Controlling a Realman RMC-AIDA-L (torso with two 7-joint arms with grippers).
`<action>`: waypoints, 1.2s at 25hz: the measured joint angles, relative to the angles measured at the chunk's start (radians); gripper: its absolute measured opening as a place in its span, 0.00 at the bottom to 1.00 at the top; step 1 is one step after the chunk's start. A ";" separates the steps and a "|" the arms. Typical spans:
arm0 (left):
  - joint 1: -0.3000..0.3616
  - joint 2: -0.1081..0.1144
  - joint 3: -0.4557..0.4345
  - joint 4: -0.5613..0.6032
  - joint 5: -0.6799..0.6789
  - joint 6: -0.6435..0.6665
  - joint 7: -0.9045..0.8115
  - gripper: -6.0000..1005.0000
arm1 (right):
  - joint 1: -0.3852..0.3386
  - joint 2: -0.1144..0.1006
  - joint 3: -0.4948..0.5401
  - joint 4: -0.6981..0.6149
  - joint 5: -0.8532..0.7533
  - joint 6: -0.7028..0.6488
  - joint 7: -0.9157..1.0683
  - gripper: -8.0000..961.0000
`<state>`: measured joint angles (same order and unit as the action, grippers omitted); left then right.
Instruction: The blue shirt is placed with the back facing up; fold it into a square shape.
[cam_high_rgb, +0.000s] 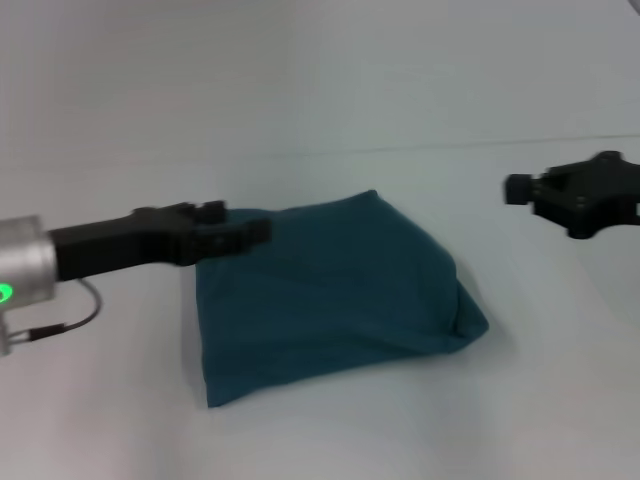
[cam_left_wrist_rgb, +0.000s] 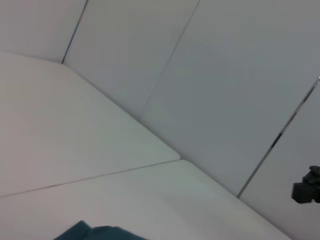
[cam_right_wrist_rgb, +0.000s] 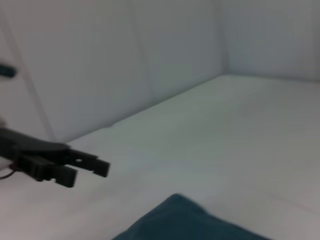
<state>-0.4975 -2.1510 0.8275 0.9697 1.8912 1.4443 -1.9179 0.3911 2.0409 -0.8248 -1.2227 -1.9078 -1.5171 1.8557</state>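
I read the blue shirt (cam_high_rgb: 330, 290) as not yet square, mid-table. My left gripper (cam_high_rgb: 255, 232) hovers at its far-left corner — fingers parted, empty. Right gripper (cam_high_rgb: 520, 190) is moving, far right — grip unclear. Next: left retreats, right reaches down to the shirt.

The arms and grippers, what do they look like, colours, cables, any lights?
The left arm has a silver metal cylinder section carrying a small green light, with a thin dark cable looping beneath it. It runs into a boxy black link and the black left gripper with blocky fingers. The right gripper is black too, an angular, knobbly housing with a small blocky tip; its arm is out of view.
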 joint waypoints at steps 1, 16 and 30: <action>0.018 0.000 -0.010 -0.001 0.000 0.009 0.016 0.94 | 0.018 0.013 -0.011 -0.033 -0.041 -0.019 0.019 0.01; 0.153 -0.001 -0.182 -0.017 0.010 0.184 0.159 0.94 | 0.495 0.059 -0.496 0.156 -0.492 0.040 0.460 0.01; 0.143 -0.001 -0.182 -0.028 0.011 0.178 0.156 0.94 | 0.578 0.053 -0.642 0.477 -0.580 0.347 0.603 0.01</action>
<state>-0.3547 -2.1521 0.6458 0.9417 1.9022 1.6218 -1.7623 0.9690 2.0939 -1.4667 -0.7454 -2.4877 -1.1697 2.4588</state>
